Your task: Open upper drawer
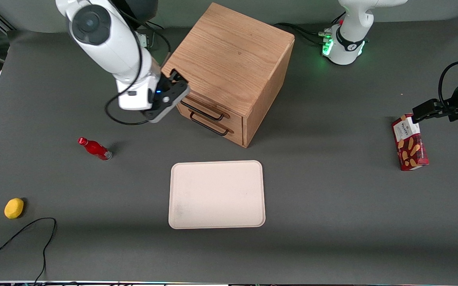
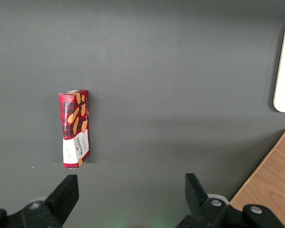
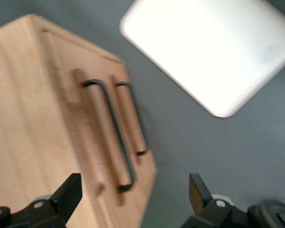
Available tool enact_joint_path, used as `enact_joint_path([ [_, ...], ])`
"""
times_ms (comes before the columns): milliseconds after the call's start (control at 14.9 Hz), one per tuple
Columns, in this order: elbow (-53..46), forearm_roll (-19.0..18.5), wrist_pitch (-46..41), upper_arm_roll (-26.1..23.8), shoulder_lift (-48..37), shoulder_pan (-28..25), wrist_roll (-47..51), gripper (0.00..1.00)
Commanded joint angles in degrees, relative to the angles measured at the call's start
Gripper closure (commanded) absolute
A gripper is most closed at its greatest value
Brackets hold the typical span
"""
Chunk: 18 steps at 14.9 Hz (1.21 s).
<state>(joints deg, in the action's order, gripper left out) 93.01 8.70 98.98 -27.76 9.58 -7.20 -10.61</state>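
The oak cabinet (image 1: 233,59) stands on the grey table, both drawers shut. The upper drawer (image 1: 213,107) has a long black bar handle (image 1: 203,112), and the lower drawer's twin handle (image 1: 210,127) sits just below it. My right gripper (image 1: 175,85) hovers at the cabinet's upper front edge, above the end of the upper handle toward the working arm's end of the table. It is open and empty. In the right wrist view the gripper (image 3: 134,185) has its fingers spread wide above the upper handle (image 3: 111,130). The lower handle (image 3: 135,118) lies beside it.
A cream tray (image 1: 217,194) lies nearer the front camera than the cabinet and also shows in the right wrist view (image 3: 213,47). A red bottle (image 1: 95,148), a lemon (image 1: 14,208) and a black cable (image 1: 22,238) lie toward the working arm's end. A biscuit box (image 1: 409,142) lies toward the parked arm's end.
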Motion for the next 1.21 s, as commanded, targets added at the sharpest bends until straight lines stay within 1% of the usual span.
enact_joint_path([
  [0,-0.11,4.57,0.51,0.17,2.98,0.43,-11.24,0.00],
  [269,0.86,4.49,0.51,0.17,5.44,0.08,-13.47,0.00],
  [740,7.45,4.05,7.71,0.17,5.80,-0.01,-16.46,0.00],
  [875,7.98,4.05,8.86,0.17,6.23,-0.01,-18.30,0.00],
  [1144,8.07,3.78,10.00,0.25,7.81,-0.27,-18.39,0.00],
])
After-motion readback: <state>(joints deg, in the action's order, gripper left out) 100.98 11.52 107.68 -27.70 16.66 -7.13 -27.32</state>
